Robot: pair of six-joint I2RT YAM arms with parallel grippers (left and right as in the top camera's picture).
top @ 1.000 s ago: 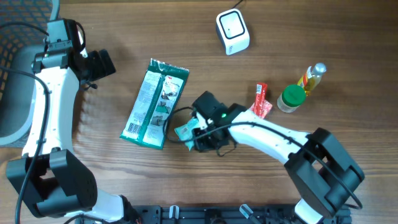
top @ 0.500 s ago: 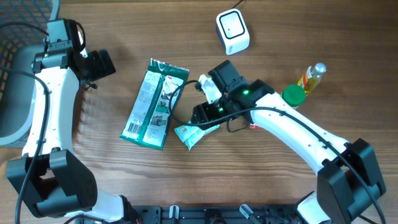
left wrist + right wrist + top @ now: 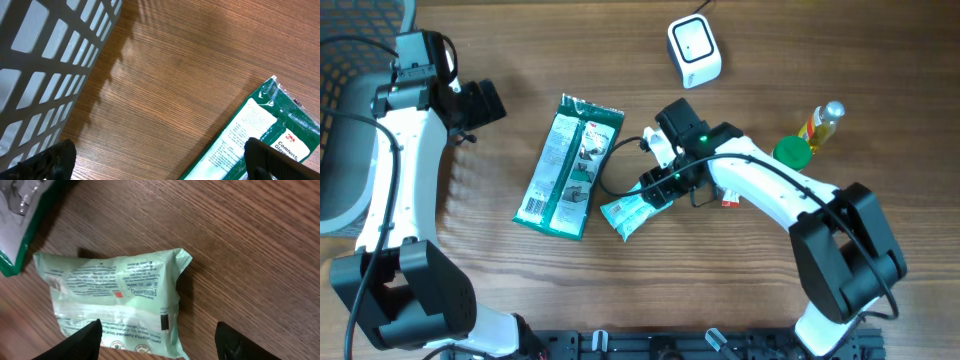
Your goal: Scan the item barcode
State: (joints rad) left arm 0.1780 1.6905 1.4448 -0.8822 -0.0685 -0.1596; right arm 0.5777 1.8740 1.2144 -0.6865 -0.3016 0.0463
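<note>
One pale green pouch (image 3: 115, 300), flat on the bench (image 3: 570, 40), barcode (image 3: 164, 321) upward, I judge to keep it readable for the scanner (image 3: 694, 50); my right gripper (image 3: 159, 330) hangs spread and empty over it, left gripper (image 3: 160, 162) wide, empty, aside.

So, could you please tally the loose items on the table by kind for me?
Flat packets: 3 (green glove pack, pale green pouch, red packet, mostly hidden)
Containers: 2 (green-lidded jar, yellow bottle)
Scanners: 1 (white scanner)
Total: 6
</note>
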